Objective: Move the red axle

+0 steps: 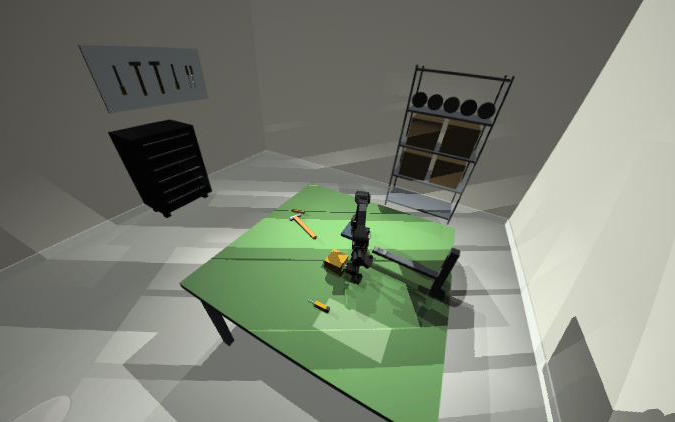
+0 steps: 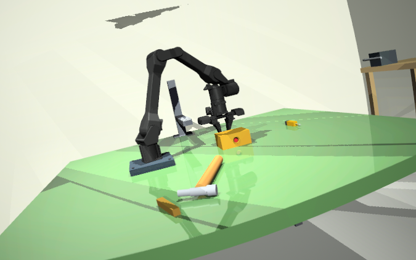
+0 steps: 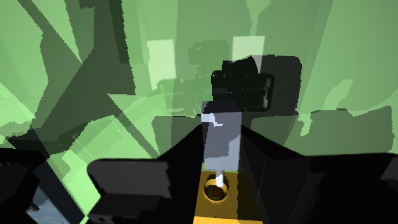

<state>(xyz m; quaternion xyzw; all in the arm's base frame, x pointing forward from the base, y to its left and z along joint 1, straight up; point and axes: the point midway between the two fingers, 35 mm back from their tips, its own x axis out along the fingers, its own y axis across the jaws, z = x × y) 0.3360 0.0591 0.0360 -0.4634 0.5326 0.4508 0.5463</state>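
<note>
The yellow beam (image 1: 336, 257) (image 2: 227, 142) (image 3: 225, 211) stands on the green table. A red axle end (image 2: 235, 140) shows in the round hole in its side. My gripper (image 2: 224, 130) (image 3: 218, 128) is just above and behind the beam in the exterior view, shut on a grey block (image 3: 221, 150) with a thin pale pin (image 3: 219, 178). In the wrist view the pin overlaps the rim of a dark round hole (image 3: 216, 191) in the beam; whether it is inside is unclear. The grey bracket (image 1: 407, 262) (image 2: 174, 98) has an upright and a long arm; its V-blocks cannot be made out.
A hammer (image 1: 303, 227) (image 2: 209, 172) and a small orange bar (image 1: 298, 211) (image 2: 167, 206) lie on the table (image 1: 255, 272) (image 2: 267, 180). A yellow-handled screwdriver (image 1: 321, 305) (image 2: 291, 122) lies beyond the beam from the hammer. The arm's base plate (image 2: 152, 165) is between the bracket and the hammer.
</note>
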